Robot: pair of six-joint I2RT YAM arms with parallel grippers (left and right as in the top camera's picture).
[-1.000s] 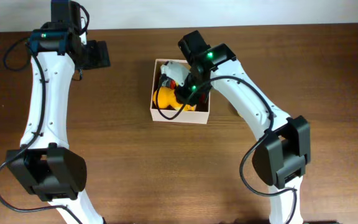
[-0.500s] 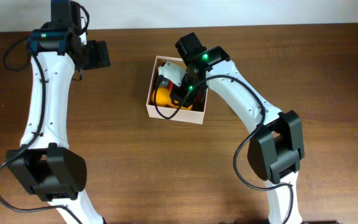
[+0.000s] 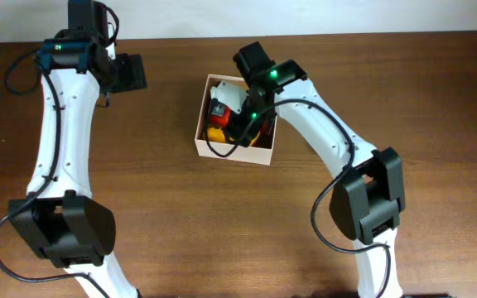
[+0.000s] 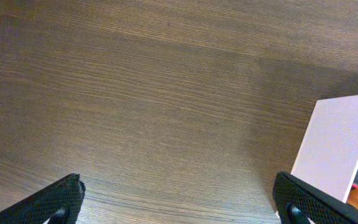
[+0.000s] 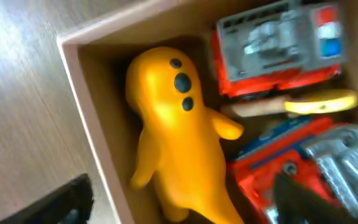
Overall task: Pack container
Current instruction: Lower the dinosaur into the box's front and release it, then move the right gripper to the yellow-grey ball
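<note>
Saw the square, shallow, white-walled cardboard container (image 3: 232, 154) on the brown wooden table (image 3: 437, 99). Found the right gripper (image 5: 185, 199) spread apart above a yellow plastic creature (image 5: 166, 124) inside it; left gripper (image 4: 179, 200), likewise apart, left of the container.

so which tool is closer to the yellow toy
Right. The right tool hangs open over the box, directly above the yellow toy. The left tool is out over the table, off the box's left side.

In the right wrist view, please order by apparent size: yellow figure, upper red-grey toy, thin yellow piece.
Largest: yellow figure.
Then: upper red-grey toy.
Smallest: thin yellow piece.
Nearness may enlarge the figure.
</note>
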